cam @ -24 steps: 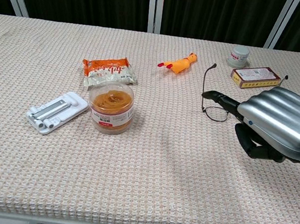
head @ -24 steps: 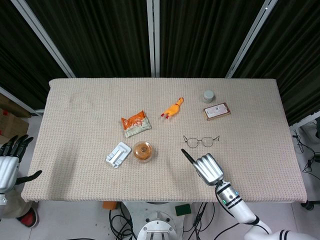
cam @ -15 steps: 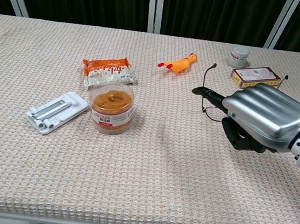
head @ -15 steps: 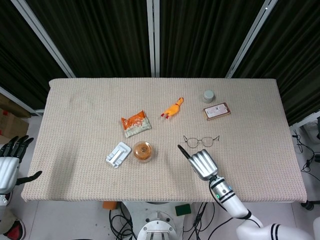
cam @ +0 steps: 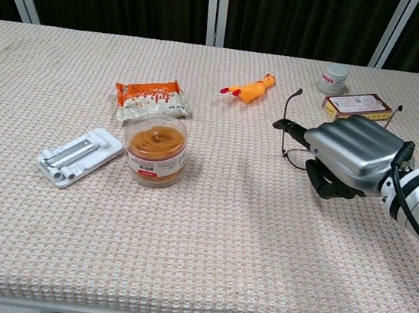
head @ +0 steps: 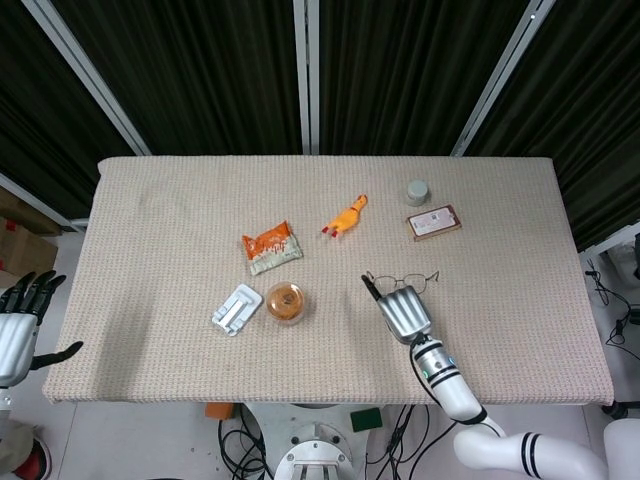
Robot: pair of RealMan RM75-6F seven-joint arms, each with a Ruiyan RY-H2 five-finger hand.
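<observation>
1. The right hand (head: pixel 403 309) hangs low over the table (head: pixel 150 220), knuckles up, right at the near rim of the glasses (head: pixel 402 282). One finger juts toward the left lens; the others curl under the palm.
2. In the chest view the right hand (cam: pixel 347 153) covers most of the glasses (cam: pixel 294 148). Its fingertips seem to touch the frame, but I cannot tell whether anything is pinched.
3. The glasses lie on the table right of centre, temples unfolded and pointing up.
4. The left hand (head: pixel 18 320) hangs off the table's left edge, well apart from everything, fingers spread and holding nothing. Only the head view shows it.
5. Beyond the glasses lies a flat box (head: pixel 434 222), with a small grey jar (head: pixel 417 192) just behind it.
6. A rubber chicken (head: pixel 345 215) lies near the table's middle, left of the box.
7. A snack packet (head: pixel 271 247) lies further left.
8. Nearer the robot, an orange tub (head: pixel 285 301) stands upright, with a white stand (head: pixel 236 309) just to its left.
</observation>
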